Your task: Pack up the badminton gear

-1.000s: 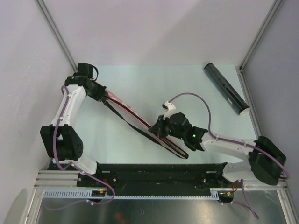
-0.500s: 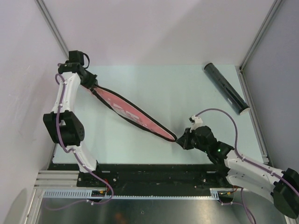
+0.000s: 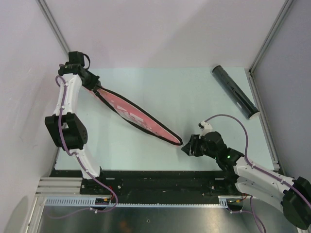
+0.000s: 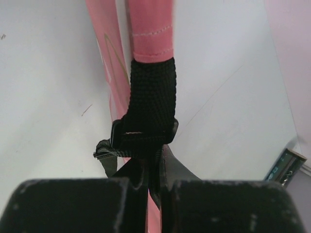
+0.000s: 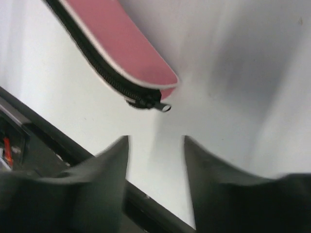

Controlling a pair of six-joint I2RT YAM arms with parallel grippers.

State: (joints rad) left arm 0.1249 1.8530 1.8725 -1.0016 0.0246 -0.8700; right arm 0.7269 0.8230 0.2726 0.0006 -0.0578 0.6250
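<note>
Pink cover (image 3: 138, 116) zipped shut, inside unseen; left hand (image 4: 148, 180) clamps its strap (image 4: 151, 92), right hand (image 5: 156, 141) parted.

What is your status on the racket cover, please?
Left gripper shut on strap. Right gripper open, clear of zipper pull. Cover zipped at near end. Tube far right, clear.

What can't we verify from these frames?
- Racket: not visible; the opaque racket cover would hide it in every view.
- Shuttlecocks: none seen; the black tube is dark, so its contents are unreadable from the top view.
- Cover lettering: too small, top view.
- Where the black strap ends: hidden between the left end effector fingers, left wrist view.
</note>
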